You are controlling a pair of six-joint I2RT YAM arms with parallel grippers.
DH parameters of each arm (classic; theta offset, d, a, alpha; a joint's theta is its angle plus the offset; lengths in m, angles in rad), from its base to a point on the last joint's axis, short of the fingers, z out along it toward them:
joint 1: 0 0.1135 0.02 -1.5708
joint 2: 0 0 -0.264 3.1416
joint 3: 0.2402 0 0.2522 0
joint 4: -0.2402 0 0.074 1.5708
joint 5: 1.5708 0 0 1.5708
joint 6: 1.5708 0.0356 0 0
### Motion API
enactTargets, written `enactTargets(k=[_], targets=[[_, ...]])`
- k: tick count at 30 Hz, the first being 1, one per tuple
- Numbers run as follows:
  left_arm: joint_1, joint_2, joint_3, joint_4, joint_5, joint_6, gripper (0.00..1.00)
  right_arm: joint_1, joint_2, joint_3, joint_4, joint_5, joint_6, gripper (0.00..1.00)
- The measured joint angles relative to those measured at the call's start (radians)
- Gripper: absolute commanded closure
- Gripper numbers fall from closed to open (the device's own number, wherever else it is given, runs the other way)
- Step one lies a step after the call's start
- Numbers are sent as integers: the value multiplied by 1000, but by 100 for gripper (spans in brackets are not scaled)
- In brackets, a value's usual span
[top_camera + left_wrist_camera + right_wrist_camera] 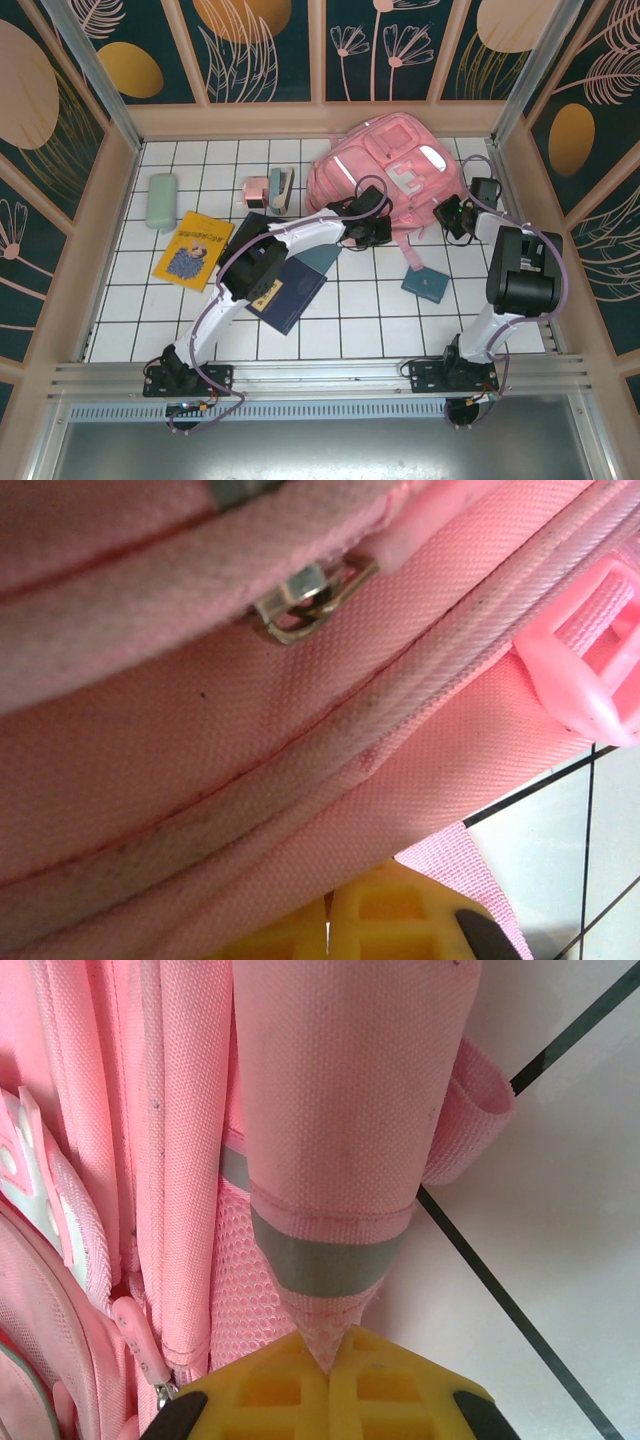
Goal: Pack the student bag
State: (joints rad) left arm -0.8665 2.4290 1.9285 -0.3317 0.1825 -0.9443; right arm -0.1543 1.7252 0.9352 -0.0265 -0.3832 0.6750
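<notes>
From above, the student bag (345,180) lies far and right of centre on the desk (360,300), with the left fingers (370,228) at its near edge and the right fingers (452,215) at its right side. At the left wrist, the yellow fingers (370,925) sit pressed together just under the bag's pink cloth, near of a metal zip pull (310,600); whether cloth is caught I cannot tell. At the right wrist, the fingers (260,1390) pinch a fold of the bag's pink side (340,1110) with a grey band (325,1255).

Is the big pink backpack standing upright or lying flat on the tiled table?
Lying flat: the soft pink fabric backpack rests on its back, with its front pockets facing up toward the top camera.
</notes>
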Motion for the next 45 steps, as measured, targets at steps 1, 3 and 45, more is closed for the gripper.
enactTargets(k=[1,3,45], targets=[[0,0,2,-7,-7,2,100,0,0,0,0,-1,-1,100],[-2,-4,8,-37,-36,19,100,1,0,0,-6,-4,-6,100],[21,-337,-296,-130,-70,420,100,225,-332,-77,-154,82,92,42]])
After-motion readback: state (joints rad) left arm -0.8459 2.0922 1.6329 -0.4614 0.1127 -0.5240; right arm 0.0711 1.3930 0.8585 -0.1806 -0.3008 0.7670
